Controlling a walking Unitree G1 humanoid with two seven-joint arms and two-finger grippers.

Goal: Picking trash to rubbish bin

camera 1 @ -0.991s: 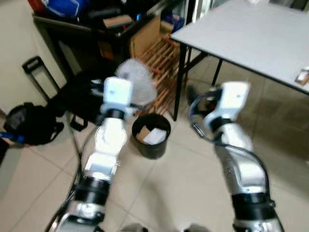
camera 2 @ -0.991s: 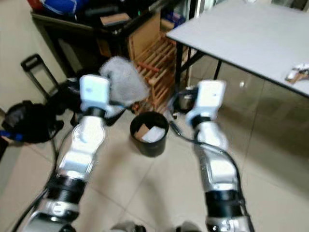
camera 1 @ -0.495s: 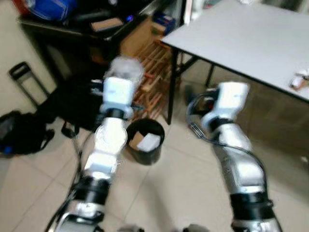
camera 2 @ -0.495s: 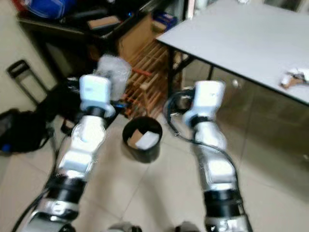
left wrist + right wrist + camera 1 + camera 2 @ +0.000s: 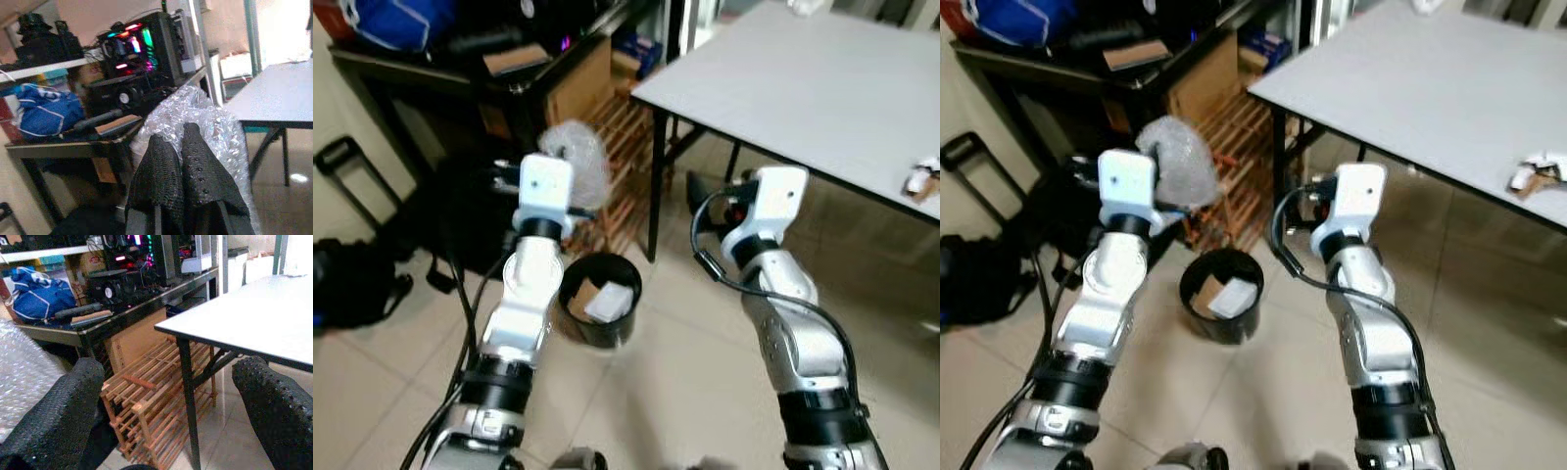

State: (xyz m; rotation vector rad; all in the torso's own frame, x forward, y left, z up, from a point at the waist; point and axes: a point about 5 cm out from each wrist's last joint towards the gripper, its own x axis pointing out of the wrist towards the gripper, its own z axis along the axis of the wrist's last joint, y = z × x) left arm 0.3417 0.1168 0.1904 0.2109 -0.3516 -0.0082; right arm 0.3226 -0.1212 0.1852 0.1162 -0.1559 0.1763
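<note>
A crumpled wad of clear bubble wrap (image 5: 576,162) is held up above the floor, and my left gripper (image 5: 182,147) is shut on it. The wrap (image 5: 215,122) bulges out around both black fingers. Below and slightly right of that wrist stands a round black rubbish bin (image 5: 594,335) on the tiled floor, with white paper and a brown scrap inside. My right gripper (image 5: 168,366) is open and holds nothing; it is raised to the right of the bin, near the table leg. The bubble wrap (image 5: 24,377) lies off to one side of it.
A grey table (image 5: 822,78) with black legs stands at the right, with a small piece of trash (image 5: 922,181) near its edge. A wooden slatted rack (image 5: 625,191) and a black shelf with a cardboard box (image 5: 578,83) are behind the bin. A black bag (image 5: 352,279) lies at the left.
The camera view has shifted, so the bin now appears lower and closer under my left forearm. The left gripper has kept its hold on the bubble wrap. The right gripper has stayed open.
</note>
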